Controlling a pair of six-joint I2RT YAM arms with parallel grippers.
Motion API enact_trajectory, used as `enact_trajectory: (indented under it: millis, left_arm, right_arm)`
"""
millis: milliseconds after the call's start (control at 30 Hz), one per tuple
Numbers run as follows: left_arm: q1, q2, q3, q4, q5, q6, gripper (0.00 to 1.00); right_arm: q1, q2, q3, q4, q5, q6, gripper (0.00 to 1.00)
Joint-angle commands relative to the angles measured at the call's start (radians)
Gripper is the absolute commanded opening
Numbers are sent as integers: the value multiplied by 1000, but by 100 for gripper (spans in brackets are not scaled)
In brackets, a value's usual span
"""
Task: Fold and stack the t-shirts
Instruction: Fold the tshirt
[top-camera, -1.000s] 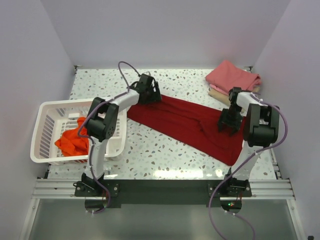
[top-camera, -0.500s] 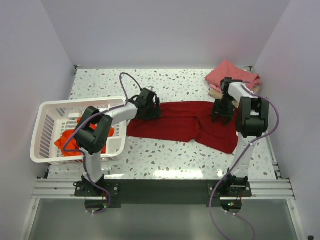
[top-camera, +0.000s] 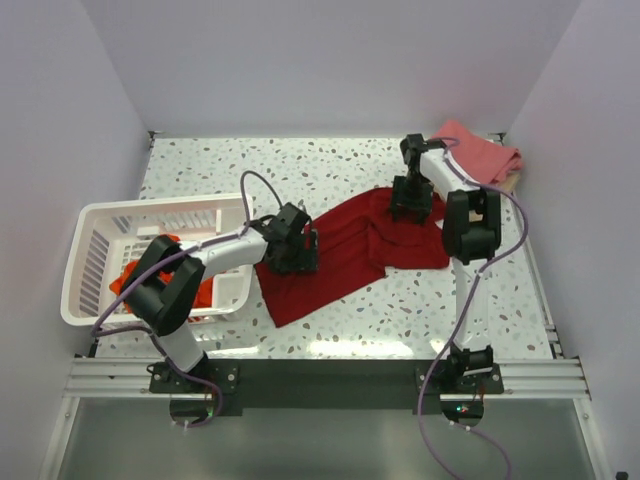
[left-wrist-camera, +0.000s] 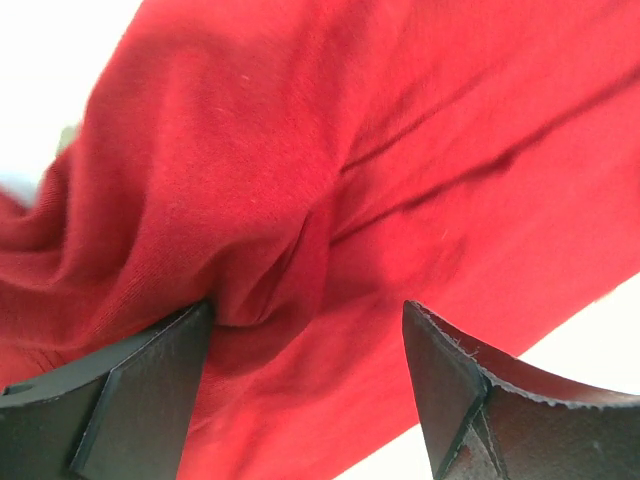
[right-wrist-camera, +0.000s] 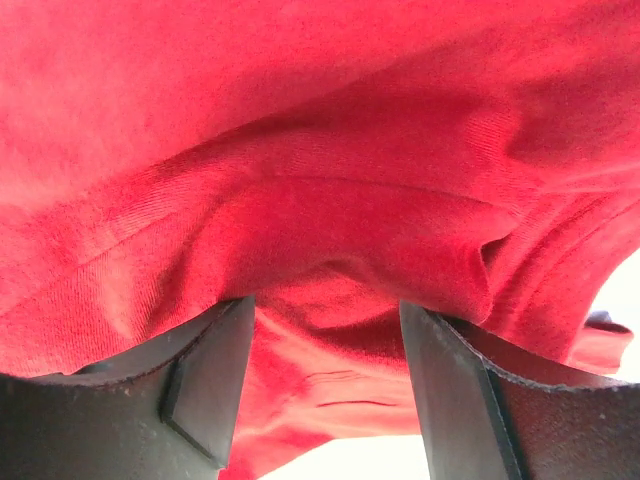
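The large dark crimson t-shirt (top-camera: 340, 250) lies rumpled across the middle of the table. My left gripper (top-camera: 293, 252) stands on its near-left part. In the left wrist view (left-wrist-camera: 305, 310) the jaws are apart with crimson cloth (left-wrist-camera: 300, 150) bunched between them. My right gripper (top-camera: 411, 203) stands on the shirt's far right end. In the right wrist view (right-wrist-camera: 325, 305) the jaws are also apart over a fold of cloth (right-wrist-camera: 300, 120). The orange-red shirt (top-camera: 122, 283) lies in the basket. The folded pink shirt (top-camera: 485, 155) sits at the back right, with a tan edge (top-camera: 514, 181) under it.
The white slotted basket (top-camera: 90, 225) stands at the left edge, close to the left arm. The pink and tan stack lies just behind the right arm. Grey walls close the table on three sides.
The left gripper has moved nearer and the right gripper farther and leftward. The crimson shirt has turned and bunched with them, its left end now pointing toward the near edge.
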Motion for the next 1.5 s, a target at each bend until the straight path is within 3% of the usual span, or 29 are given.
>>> enact_trajectory:
  millis: [0,233,600,733,833,967,1200,1467]
  left_arm:
    - [-20,-35,-56,-130,69,-34,82]
    - [-65,-52,-39,-131,184,-13,82]
    - [-77,-180,105,-240,294,26,83]
    - [-75,-160,288,-277,267,44,84]
    - [-74,-137,327,-256,244,79,85]
    - [-68,-100,282,-205,213,125,86]
    - [-66,-40,220,-122,201,206,86]
    - [-68,-8,148,-95,175,237,86]
  right_arm:
    - [42,157,111,115,17,62,65]
    - [78,314,441,84,-44,130,66]
    - [132,226,481,253,-179,187,72]
    - [134,120,447,251,-158,159,73]
    - [134,17,366,233,-118,115,74]
    - [134,-80,228,182,-72,76,74]
    - [135,-173,-12,234,-72,90,73]
    - [128,-54,57,220,-6,89,73]
